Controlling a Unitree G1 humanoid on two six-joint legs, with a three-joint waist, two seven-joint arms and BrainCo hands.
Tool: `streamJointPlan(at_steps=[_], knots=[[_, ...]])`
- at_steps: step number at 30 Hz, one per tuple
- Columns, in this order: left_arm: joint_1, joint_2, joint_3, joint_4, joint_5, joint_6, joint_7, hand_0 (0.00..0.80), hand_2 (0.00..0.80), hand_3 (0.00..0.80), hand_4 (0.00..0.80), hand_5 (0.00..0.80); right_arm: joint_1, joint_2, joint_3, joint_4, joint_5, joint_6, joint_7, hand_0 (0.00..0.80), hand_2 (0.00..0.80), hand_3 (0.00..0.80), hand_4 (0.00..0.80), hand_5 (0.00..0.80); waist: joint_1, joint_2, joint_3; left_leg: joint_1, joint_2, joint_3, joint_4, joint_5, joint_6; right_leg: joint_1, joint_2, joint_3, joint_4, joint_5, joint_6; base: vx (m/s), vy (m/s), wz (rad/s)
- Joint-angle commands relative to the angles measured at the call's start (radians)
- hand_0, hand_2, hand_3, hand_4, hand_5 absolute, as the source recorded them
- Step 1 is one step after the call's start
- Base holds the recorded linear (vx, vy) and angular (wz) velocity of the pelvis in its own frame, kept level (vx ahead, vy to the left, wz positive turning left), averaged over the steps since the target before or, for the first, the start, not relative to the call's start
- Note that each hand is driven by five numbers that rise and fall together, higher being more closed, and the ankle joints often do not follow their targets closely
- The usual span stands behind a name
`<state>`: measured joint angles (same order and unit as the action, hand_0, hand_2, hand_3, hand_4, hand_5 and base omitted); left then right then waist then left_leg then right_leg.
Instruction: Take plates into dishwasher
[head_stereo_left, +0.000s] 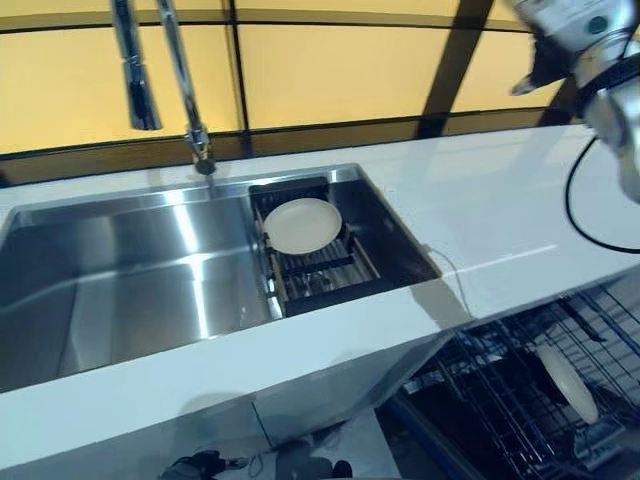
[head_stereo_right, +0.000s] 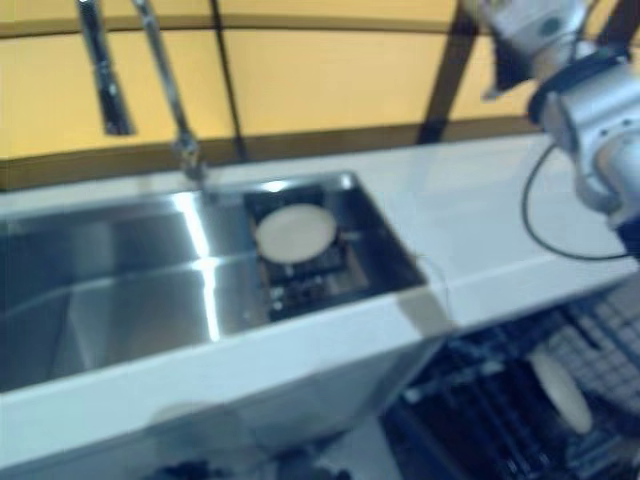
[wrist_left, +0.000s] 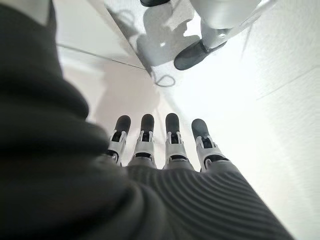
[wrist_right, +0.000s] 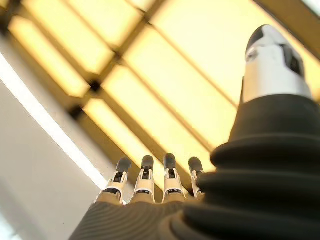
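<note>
A round cream plate (head_stereo_left: 301, 225) lies on a dark wire rack (head_stereo_left: 335, 272) in the right end of the steel sink (head_stereo_left: 130, 270). A second cream plate (head_stereo_left: 568, 383) stands on edge in the pulled-out dishwasher rack (head_stereo_left: 490, 400) below the counter at the lower right. My right arm (head_stereo_left: 590, 45) is raised high over the counter's far right. Its hand (wrist_right: 145, 192) is open with straight fingers, holds nothing, and shows against the yellow wall panels. My left hand (wrist_left: 173, 142) hangs low toward the floor, fingers straight and empty.
A tall chrome faucet (head_stereo_left: 185, 80) rises behind the sink. The white counter (head_stereo_left: 500, 210) runs right of the sink, above the dishwasher. Yellow wall panels with dark frames close off the back.
</note>
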<state>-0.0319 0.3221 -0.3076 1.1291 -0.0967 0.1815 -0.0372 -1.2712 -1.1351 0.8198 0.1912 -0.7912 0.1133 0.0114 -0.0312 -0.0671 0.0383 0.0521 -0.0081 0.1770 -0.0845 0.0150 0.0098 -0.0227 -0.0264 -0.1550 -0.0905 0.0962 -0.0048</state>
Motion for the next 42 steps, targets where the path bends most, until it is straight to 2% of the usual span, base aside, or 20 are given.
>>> streamJointPlan(at_steps=[1, 11, 17, 24, 42], knots=[[-0.061, 0.01, 0.006, 0.032, -0.03, -0.035, 0.029, 0.0, 0.0, 0.0, 0.0, 0.0, -0.073, -0.024, -0.039, 0.003, 0.019, 0.005, 0.007, 0.0, 0.0, 0.0, 0.0, 0.0, 0.054, -0.032, 0.079, 0.007, 0.028, -0.036, -0.003, -0.021, -0.039, 0.049, -0.073, -0.024, 0.003, -0.019, 0.142, -0.059, 0.014, 0.29], [-0.073, 0.026, 0.004, 0.009, -0.061, -0.058, 0.039, 0.0, 0.0, 0.0, 0.0, 0.0, -0.043, 0.061, 0.012, -0.068, -0.048, -0.016, 0.076, 0.0, 0.0, 0.0, 0.0, 0.0, 0.114, -0.032, 0.169, -0.062, 0.014, -0.097, -0.003, 0.004, -0.039, 0.029, -0.081, -0.073, 0.003, -0.018, 0.135, -0.041, -0.001, 0.21], [-0.09, 0.039, -0.003, 0.007, -0.09, -0.078, 0.044, 0.0, 0.0, 0.0, 0.0, 0.0, -0.061, 0.087, 0.059, -0.073, -0.069, -0.009, 0.097, 0.0, 0.0, 0.0, 0.0, 0.0, 0.12, -0.032, 0.223, -0.113, 0.011, -0.111, -0.003, 0.021, -0.046, -0.014, -0.079, -0.082, 0.003, -0.006, 0.137, -0.101, -0.008, 0.18], [-0.088, 0.043, 0.011, 0.009, -0.083, -0.094, 0.044, 0.0, 0.0, 0.0, 0.0, 0.0, -0.014, 0.09, 0.048, -0.116, -0.08, -0.03, 0.142, 0.0, 0.0, 0.0, 0.0, 0.0, 0.118, -0.038, 0.238, -0.111, 0.009, -0.104, -0.003, 0.021, -0.044, -0.014, -0.084, -0.091, 0.006, -0.003, 0.14, -0.009, 0.009, 0.05], [-0.095, 0.043, 0.036, 0.036, -0.07, -0.113, 0.042, 0.0, 0.0, 0.0, 0.0, 0.0, 0.099, 0.169, 0.007, -0.155, -0.137, -0.09, 0.252, 0.0, 0.0, 0.0, 0.0, 0.0, 0.122, -0.054, 0.247, -0.09, 0.019, -0.085, -0.003, 0.011, -0.047, -0.001, -0.085, -0.089, 0.009, -0.003, 0.147, -0.004, -0.003, 0.0]])
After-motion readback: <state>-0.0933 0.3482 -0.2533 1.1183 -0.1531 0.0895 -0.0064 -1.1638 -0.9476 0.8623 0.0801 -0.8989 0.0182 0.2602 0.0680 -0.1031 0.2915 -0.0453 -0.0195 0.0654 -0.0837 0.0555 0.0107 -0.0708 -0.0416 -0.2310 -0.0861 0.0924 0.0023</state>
